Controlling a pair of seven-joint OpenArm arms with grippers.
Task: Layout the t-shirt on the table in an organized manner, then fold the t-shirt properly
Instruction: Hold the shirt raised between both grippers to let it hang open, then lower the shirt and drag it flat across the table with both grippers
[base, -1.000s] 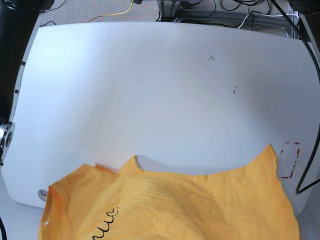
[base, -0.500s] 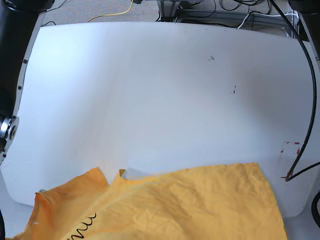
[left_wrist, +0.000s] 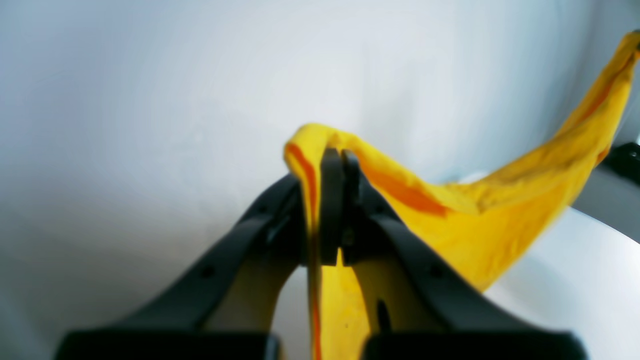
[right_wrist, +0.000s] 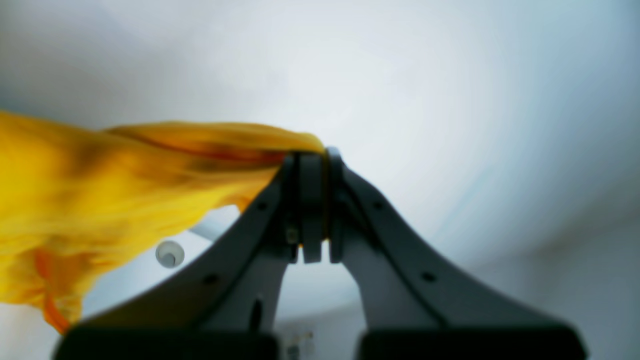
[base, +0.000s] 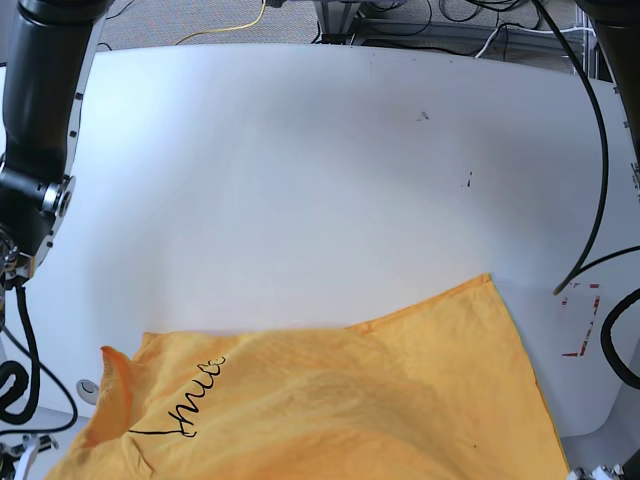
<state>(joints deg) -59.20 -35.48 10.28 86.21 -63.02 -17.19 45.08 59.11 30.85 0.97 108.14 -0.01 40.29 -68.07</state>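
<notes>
While both grippers clamp t-shirt (base: 330, 400) edges, left gripper (left_wrist: 334, 155) and right gripper (right_wrist: 312, 155): pull taut, lower flat inside tabletop (base: 300, 180) near edge.

I'm running this in what looks like a robotics lab. A bare white table (base: 300, 200) with curved corners carries red tape marks (base: 580, 320) near its right edge, black arms (base: 40, 120) flank it, and beyond its far edge loose cables (base: 420, 25) and a yellow wire (base: 235, 28) trail over grey carpet.
</notes>
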